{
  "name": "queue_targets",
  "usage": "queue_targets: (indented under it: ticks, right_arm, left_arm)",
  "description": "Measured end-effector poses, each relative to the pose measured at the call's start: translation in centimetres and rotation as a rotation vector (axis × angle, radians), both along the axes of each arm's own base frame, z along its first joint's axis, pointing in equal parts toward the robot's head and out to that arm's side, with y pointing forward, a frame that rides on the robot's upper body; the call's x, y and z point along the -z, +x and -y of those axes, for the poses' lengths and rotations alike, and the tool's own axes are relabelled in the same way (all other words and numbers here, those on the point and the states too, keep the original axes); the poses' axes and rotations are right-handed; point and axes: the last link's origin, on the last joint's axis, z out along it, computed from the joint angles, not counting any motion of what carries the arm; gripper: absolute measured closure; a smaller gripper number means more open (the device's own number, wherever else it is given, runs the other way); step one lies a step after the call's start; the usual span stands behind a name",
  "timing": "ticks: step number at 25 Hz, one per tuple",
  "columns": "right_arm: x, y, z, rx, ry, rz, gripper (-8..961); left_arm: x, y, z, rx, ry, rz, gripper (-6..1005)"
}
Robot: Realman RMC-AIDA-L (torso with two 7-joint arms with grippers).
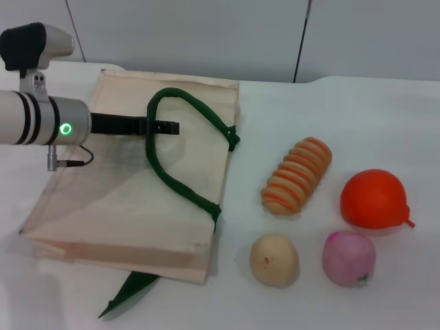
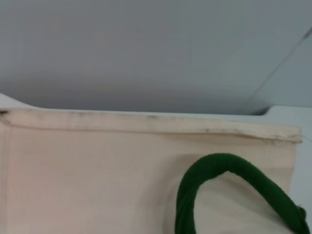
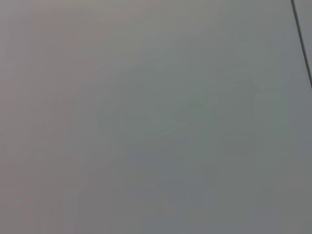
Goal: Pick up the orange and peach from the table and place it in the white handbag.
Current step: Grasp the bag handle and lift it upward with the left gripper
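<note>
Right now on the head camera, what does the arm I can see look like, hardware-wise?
Only the left arm shows. It is a thick white cylinder with two black bands and a glowing green ring light. A white-and-black camera housing sits on top, and a thin black cable loops below from a metal plug. Its tool, the left gripper, is slim, black and boxy. The right arm is out of view.

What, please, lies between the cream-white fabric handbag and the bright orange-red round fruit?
In the head view, the ridged orange-and-tan striped piece lies between handbag and orange.

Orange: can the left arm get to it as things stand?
Probably not directly: the left pincer hovers over the white handbag, and the ridged striped piece sits between it and the orange.
</note>
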Motion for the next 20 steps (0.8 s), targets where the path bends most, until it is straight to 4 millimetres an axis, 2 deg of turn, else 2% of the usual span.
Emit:
queue_targets:
  ticks: [10, 20]
  right_arm:
    - [-0.02, -0.03, 0.00, -0.002, 0.001, 0.000, 65]
    - [-0.05, -0.09, 0.00, -0.006, 0.004, 0.000, 65]
  left_arm:
    - [-0.33, 0.08, 0.28, -0.047, -0.090, -0.028, 199]
    - [-0.37, 0.15, 0.08, -0.048, -0.093, -0.046, 215]
